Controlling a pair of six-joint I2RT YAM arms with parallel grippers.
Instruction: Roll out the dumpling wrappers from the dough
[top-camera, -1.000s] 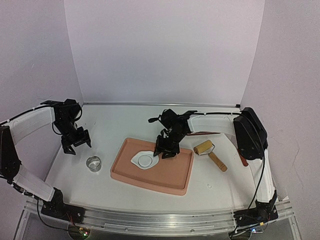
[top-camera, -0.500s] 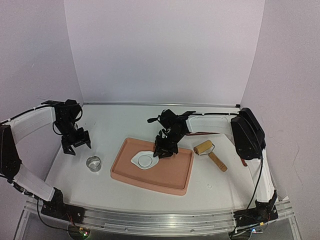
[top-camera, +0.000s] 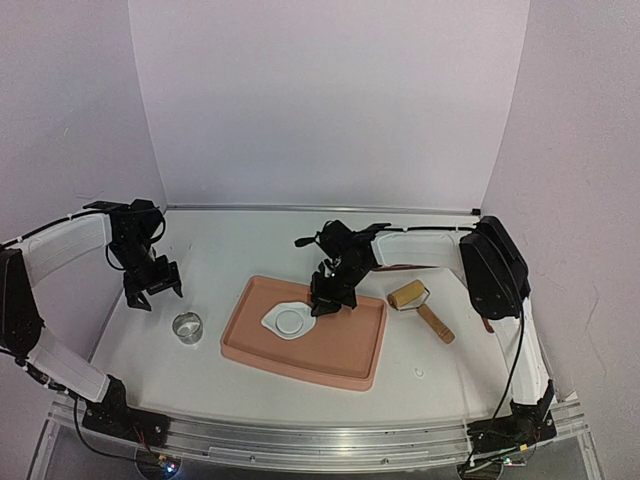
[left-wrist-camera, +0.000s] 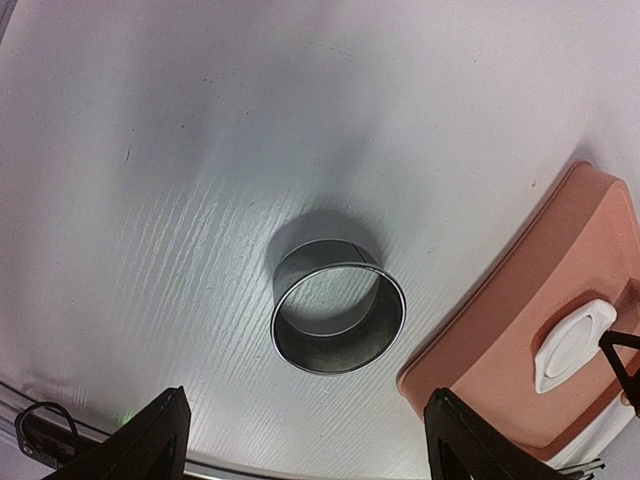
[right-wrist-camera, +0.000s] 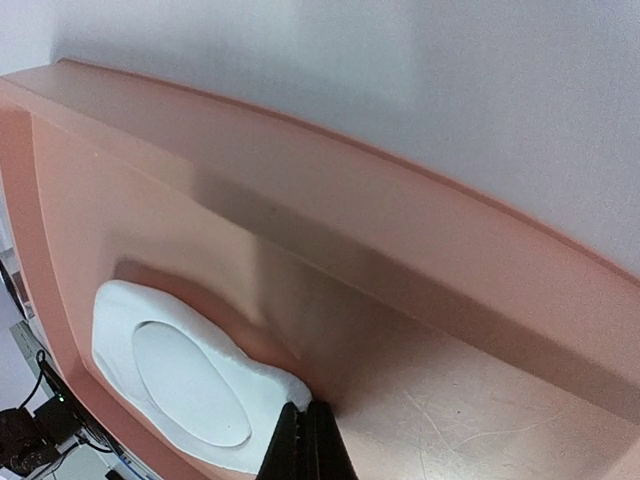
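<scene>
Looking down from the top camera, I see the pink tray (top-camera: 340, 352) at the centre of the white table (top-camera: 240, 250). The dough (top-camera: 270, 323) lies in the tray's upper-left part as a flat, irregular white sheet. A dumpling wrapper (top-camera: 290, 320) sits in the middle of that sheet, a neat round disc ringed by a cut line and level with the dough around it.

My right gripper (top-camera: 322, 303) reaches in from the right of the frame and comes down at the sheet's right edge. In the right wrist view its fingertips (right-wrist-camera: 288, 450) are pressed together at the bottom centre of the frame, touching the pointed corner of the dough. I cannot tell whether any dough is caught between them.

My left gripper (top-camera: 152, 288) hangs over the table at the left of the frame, well apart from the tray. In the left wrist view its fingers (left-wrist-camera: 150, 445) are spread wide at the two bottom corners with nothing between them. The metal ring cutter (left-wrist-camera: 338, 318) stands upright on the table at the centre of that view, just beside the tray's left corner and not touching it.

A wooden rolling pin (top-camera: 408, 296) with a wooden handle lies on the table right of the tray, near its upper-right corner.
</scene>
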